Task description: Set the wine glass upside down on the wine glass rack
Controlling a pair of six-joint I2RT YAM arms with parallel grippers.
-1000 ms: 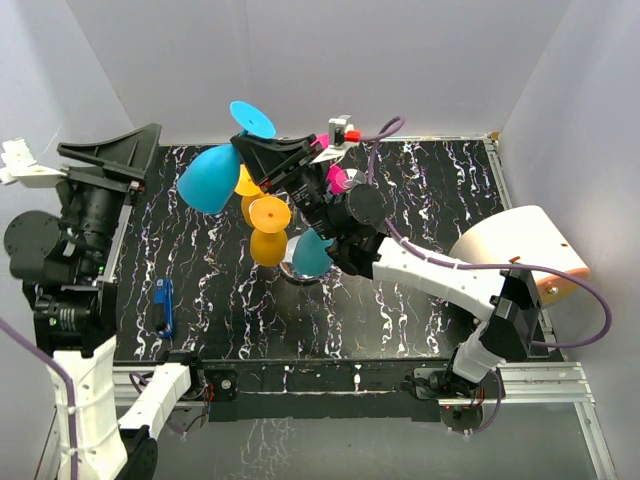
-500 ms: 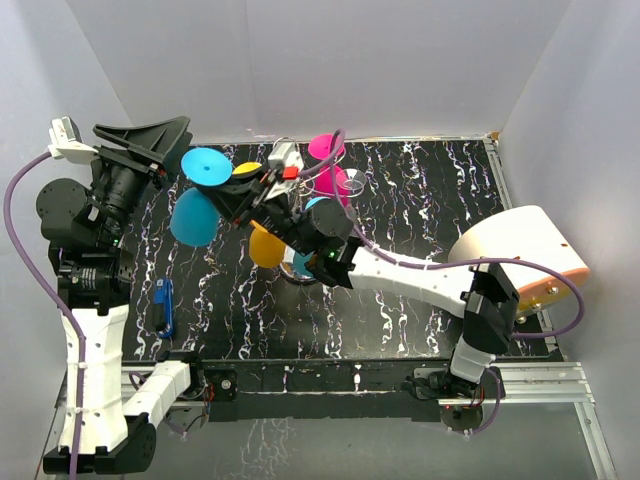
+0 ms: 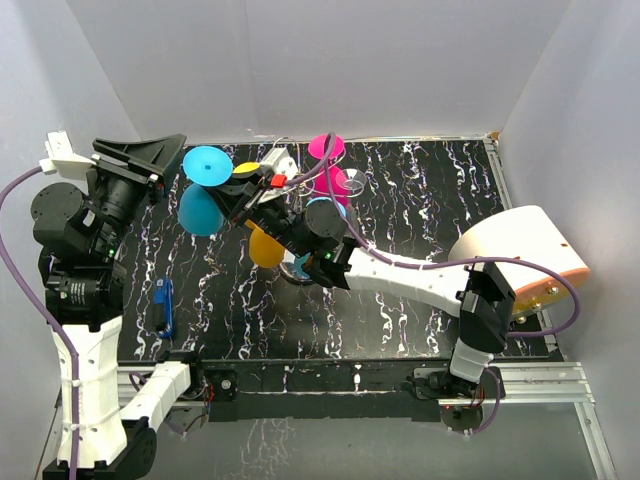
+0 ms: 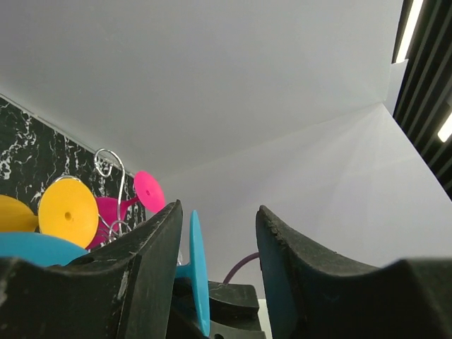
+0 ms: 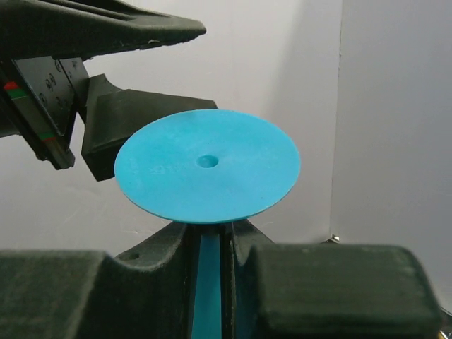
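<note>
My right gripper is shut on the stem of a blue wine glass. Its round foot faces up and its bowl hangs below, left of the wine glass rack. The rack's wire arms carry yellow and pink glasses; its chrome base peeks out under my right arm. My left gripper is open, high at the back left. In the left wrist view the blue foot stands edge-on between its jaws, near the left finger, not pinched.
A blue clip-like object lies on the black marbled table at the left. A large cream and orange rounded object stands at the right edge. White walls close in the back and sides.
My right arm has swung the blue glass left and away from the rack. My left gripper has come in close to the glass's foot. Little has moved in the last half second.
</note>
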